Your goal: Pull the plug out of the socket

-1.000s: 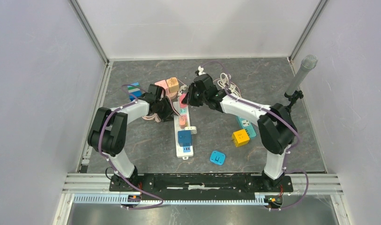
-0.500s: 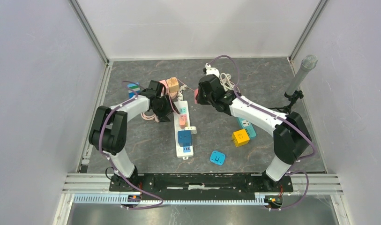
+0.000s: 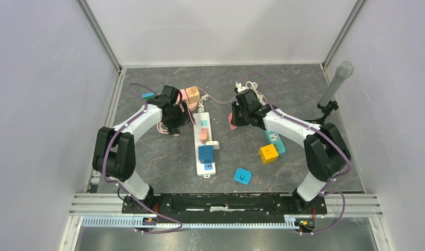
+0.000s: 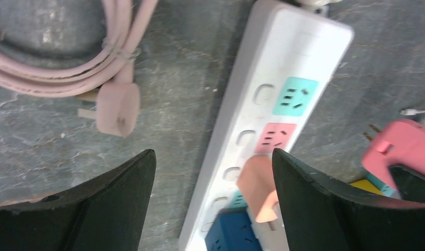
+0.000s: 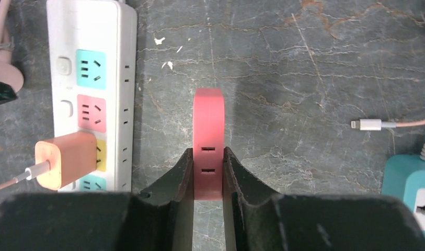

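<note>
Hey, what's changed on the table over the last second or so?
The right pincer, shut on the pink plug, carried it away from the far end of the white power strip, out to the strip's right. The left pincer, open, backed slightly away toward the far left. The strip, the orange charger and the blue adapter on it stayed put.

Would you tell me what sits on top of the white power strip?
An orange charger and a blue adapter sit plugged into the power strip; its teal socket and pink socket are bare. Sockets beneath those two are mostly covered.
</note>
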Robot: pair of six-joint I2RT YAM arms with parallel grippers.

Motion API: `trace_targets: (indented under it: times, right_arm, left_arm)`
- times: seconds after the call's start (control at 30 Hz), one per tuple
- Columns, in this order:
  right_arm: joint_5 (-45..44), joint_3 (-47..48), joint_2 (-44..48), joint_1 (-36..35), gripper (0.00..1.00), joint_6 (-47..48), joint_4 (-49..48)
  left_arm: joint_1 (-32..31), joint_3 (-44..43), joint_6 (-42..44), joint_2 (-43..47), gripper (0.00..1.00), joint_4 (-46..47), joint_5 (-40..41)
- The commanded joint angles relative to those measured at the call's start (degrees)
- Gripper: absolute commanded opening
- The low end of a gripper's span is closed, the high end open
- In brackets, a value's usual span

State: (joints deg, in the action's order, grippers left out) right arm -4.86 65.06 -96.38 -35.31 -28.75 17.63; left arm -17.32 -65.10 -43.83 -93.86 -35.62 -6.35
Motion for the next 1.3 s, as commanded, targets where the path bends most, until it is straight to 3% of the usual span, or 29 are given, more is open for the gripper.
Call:
trace_targets:
  times: [0.0,0.23,0.4,0.6,0.73,1.0,1.27]
  right_arm:
    - [10.1,-0.3,-0.2,2.0,0.01,4.7,-2.9]
    - [22.1,-2.0,-3.0,5.9,0.10,6.3,-4.6]
    - [23.2,-1.7,-4.2,7.8,0.20,8.5,-2.8]
    - [20.8,-2.8,-4.5,10.1,0.48,9.8,-1.5]
    - [18.4,-3.0,-4.1,10.8,0.59,10.6,-0.8]
    - [15.2,-3.8,0.1,10.9,0.67,11.4,-1.7]
    - [16.9,-9.9,6.8,10.7,0.69,8.2,-8.8]
  left_arm:
    - [0.2,3.0,3.0,2.9,0.88,-2.8,4.5]
    - [0.2,4.7,3.4,5.9,0.89,-3.6,5.8]
    - [0.2,6.2,3.2,8.7,0.91,-3.9,6.1]
    - [0.2,6.8,4.4,10.2,0.94,-4.6,6.2]
    - [0.2,7.3,3.8,12.2,0.94,-4.8,7.5]
    - [0.2,8.5,3.0,19.4,0.94,-5.9,7.6]
    - [-0.3,13.5,8.8,33.2,0.88,4.7,4.0]
